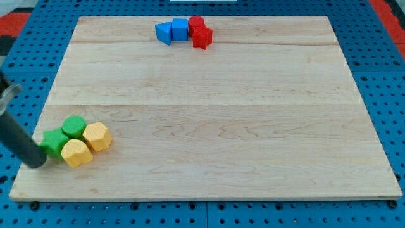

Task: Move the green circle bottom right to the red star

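The green circle (74,126) sits near the board's bottom left, in a cluster with a green star-like block (55,141) and two yellow blocks (97,136) (76,152). The red star (202,37) lies at the view's top centre, touching a second red block (196,25) just above it. My tip (37,161) rests at the view's bottom left, just left of and below the green star-like block, almost touching it. The rod slants up to the left edge.
Two blue blocks (164,32) (180,29) lie left of the red blocks at the top centre. The wooden board (221,126) lies on a blue pegboard (386,76).
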Controlling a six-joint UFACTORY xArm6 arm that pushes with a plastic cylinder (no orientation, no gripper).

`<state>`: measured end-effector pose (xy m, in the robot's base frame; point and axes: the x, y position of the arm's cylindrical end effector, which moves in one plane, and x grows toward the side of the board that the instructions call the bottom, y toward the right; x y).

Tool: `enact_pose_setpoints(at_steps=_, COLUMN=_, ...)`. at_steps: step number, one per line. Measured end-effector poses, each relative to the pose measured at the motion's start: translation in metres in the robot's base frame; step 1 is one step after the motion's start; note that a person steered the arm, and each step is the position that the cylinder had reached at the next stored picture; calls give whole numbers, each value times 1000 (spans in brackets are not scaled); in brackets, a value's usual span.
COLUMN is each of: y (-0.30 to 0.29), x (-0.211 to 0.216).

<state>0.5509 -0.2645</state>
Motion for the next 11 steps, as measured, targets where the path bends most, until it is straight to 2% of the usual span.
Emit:
enact_pose_setpoints(at_steps=1, y=26, x=-46)
enact_pose_setpoints(at_steps=2, y=64, x=-57)
enact_pose_setpoints(at_steps=3, y=76, x=-83)
enact_pose_setpoints(at_steps=4, y=59, x=-90)
enact_pose_setpoints(at_steps=5, y=84, x=-102)
enact_pose_setpoints(at_steps=6, y=156, x=-97)
enact_pose_setpoints(at_steps=7, y=165, x=-80)
enact_pose_setpoints(at_steps=8, y=241, x=-107)
enact_pose_setpoints(at_steps=10, y=227, x=-163)
enact_pose_setpoints(at_steps=11, y=259, x=-186)
